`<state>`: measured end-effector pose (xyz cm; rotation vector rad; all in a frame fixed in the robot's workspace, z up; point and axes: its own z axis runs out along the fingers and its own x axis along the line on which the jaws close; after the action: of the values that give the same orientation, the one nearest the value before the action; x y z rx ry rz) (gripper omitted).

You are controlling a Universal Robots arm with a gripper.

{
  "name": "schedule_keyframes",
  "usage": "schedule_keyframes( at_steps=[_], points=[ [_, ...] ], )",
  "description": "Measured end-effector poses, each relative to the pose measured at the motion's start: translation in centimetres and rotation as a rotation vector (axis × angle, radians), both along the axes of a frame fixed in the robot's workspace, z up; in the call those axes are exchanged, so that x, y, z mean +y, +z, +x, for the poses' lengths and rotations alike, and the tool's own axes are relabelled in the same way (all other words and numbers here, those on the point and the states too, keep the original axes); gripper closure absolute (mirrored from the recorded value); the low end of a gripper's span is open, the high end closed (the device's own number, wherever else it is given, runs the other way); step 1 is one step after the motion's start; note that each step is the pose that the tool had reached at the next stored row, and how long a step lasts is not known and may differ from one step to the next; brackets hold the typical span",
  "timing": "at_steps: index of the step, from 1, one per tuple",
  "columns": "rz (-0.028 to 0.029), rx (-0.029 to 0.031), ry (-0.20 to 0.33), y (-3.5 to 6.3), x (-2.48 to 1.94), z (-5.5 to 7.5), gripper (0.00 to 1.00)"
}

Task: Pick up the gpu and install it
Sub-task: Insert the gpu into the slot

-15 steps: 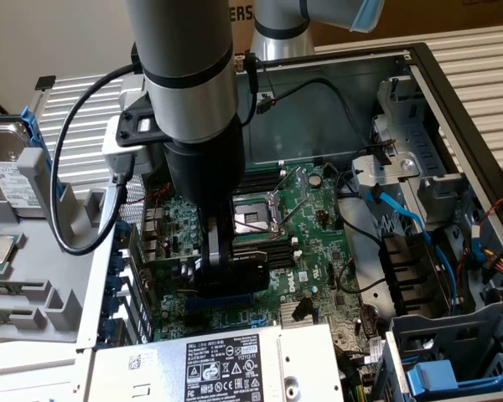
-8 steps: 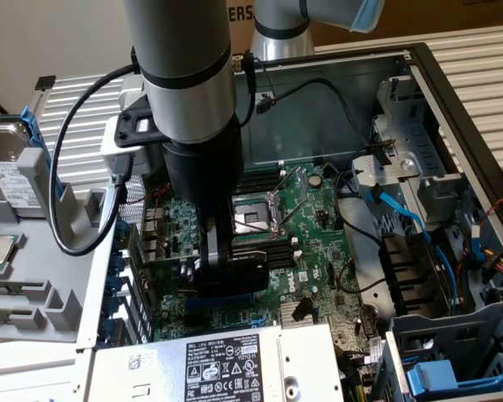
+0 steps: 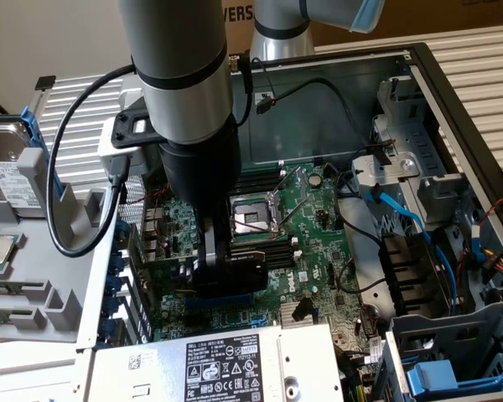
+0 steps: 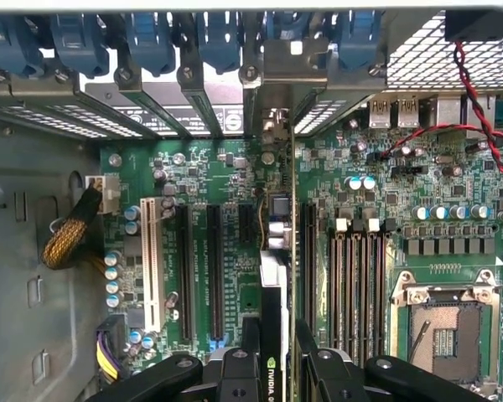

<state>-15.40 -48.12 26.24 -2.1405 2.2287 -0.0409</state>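
The gpu (image 4: 272, 268) stands on its edge in line with an expansion slot of the green motherboard (image 4: 201, 167). Its silver end bracket (image 4: 272, 126) reaches the case's rear slot opening. My gripper (image 4: 276, 328) is shut on the card, one black finger (image 4: 245, 360) on each face. In the exterior view the gripper (image 3: 226, 268) reaches down into the open computer case with the gpu (image 3: 253, 272) as a black block between its fingers, low over the motherboard (image 3: 310, 218). Whether the card's connector sits fully in the slot is hidden.
An open CPU socket (image 3: 251, 218) and memory slots (image 4: 356, 285) lie close beside the card. Blue bracket latches (image 4: 151, 38) line the rear wall. Red and black wires (image 4: 478, 109) cross nearby. A power supply (image 3: 226, 368), drive cages with blue cables (image 3: 402, 218) and a hard drive (image 3: 8, 167) surround the area.
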Motion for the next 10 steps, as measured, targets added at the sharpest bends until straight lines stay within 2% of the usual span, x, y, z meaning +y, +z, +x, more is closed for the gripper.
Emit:
schedule_keyframes(
  at_steps=[10],
  points=[
    [0.0, -0.0002, 0.0, 0.0, -0.06, 0.01, 0.74]
  ],
)
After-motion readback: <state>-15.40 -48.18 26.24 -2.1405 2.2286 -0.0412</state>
